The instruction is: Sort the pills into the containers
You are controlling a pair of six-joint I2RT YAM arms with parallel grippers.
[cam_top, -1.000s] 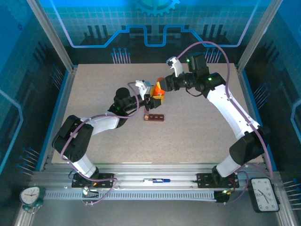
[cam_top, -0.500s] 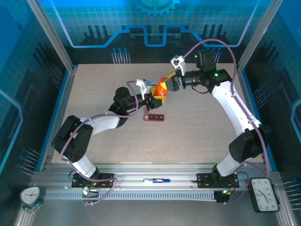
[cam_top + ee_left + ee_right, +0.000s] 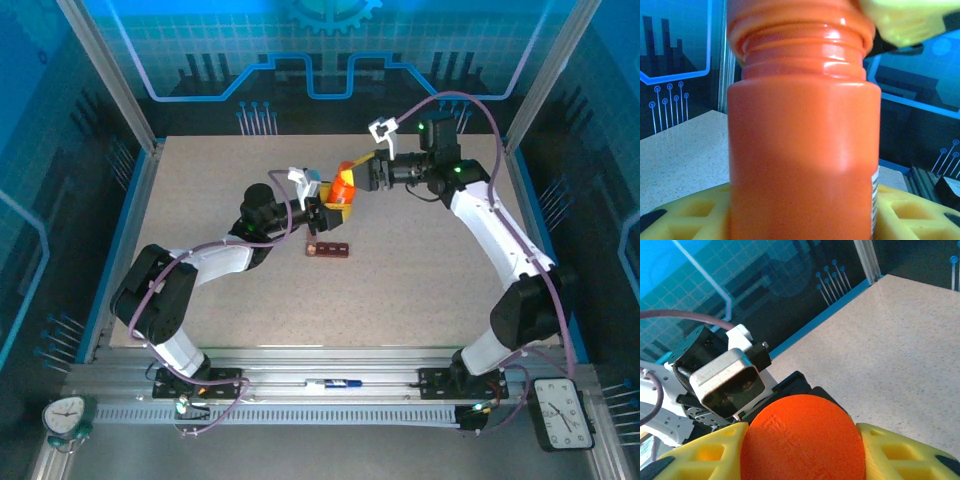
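At the middle of the table, the left gripper (image 3: pixel 335 208) pinches the orange bottle (image 3: pixel 343 190) and the right gripper (image 3: pixel 354 179) pinches its cap (image 3: pixel 802 440), so opening looks unfinished and the row of containers (image 3: pixel 328 249) nearby awaits pills.

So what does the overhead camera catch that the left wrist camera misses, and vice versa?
Overhead: both arms over the table, plus the dark red-brown containers bar lying on it. Left wrist: the ribbed neck of the orange bottle up close, with yellow fingers at its base. Shared: that bottle, the left gripper gripping it low, the right gripper clamped on its cap.
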